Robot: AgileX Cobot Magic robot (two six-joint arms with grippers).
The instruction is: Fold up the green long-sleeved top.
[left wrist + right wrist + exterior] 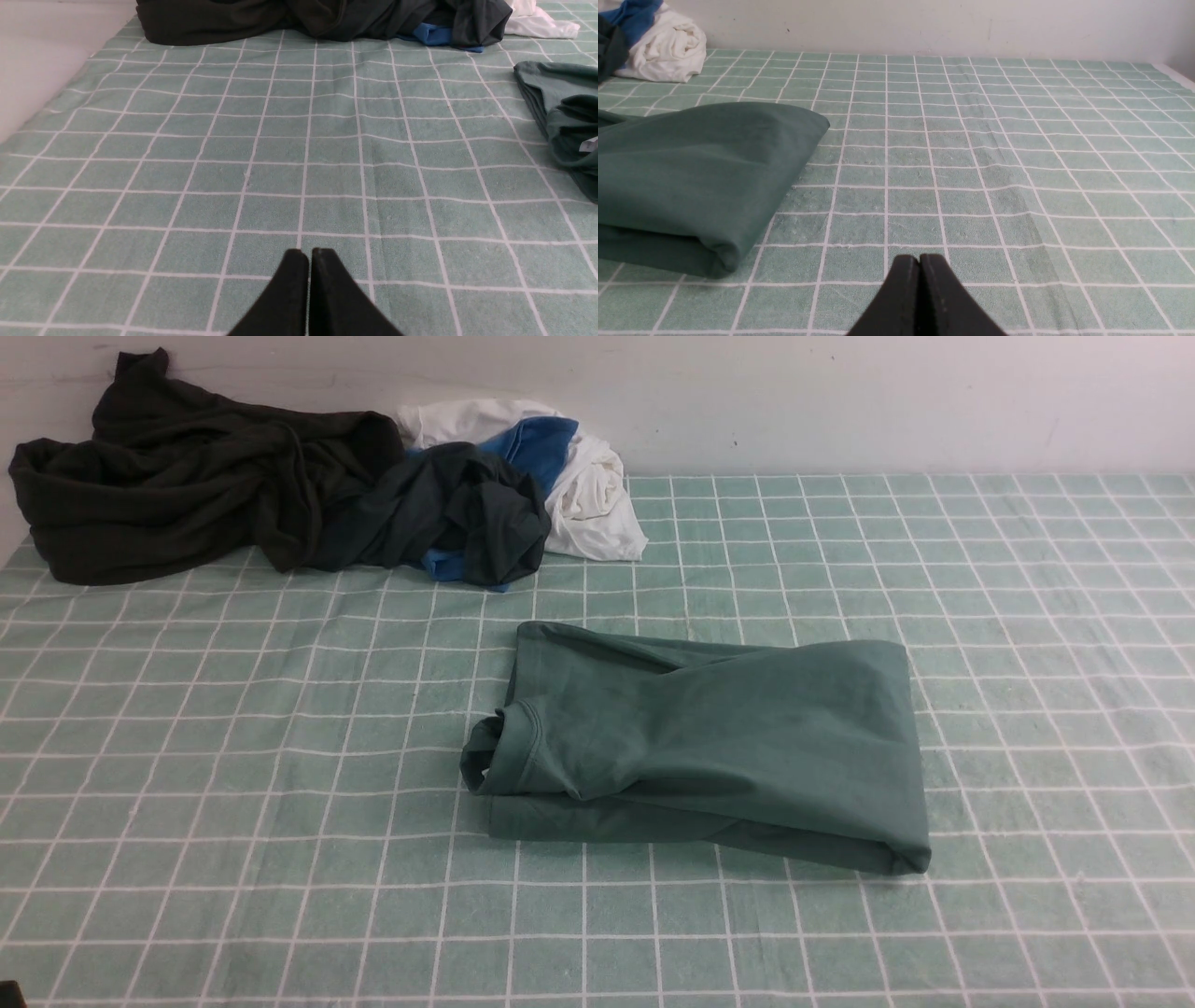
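While the green long-sleeved top [709, 747] lies folded, both arms' fingers [299, 275] [908, 280] are pressed together, empty.

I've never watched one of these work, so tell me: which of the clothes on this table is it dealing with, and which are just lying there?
Part of the job:
- green top, folded in the middle of the checked cloth

Just lying about, heaped at the back left:
- brownish-black garment
- dark green garment
- blue garment
- white garment
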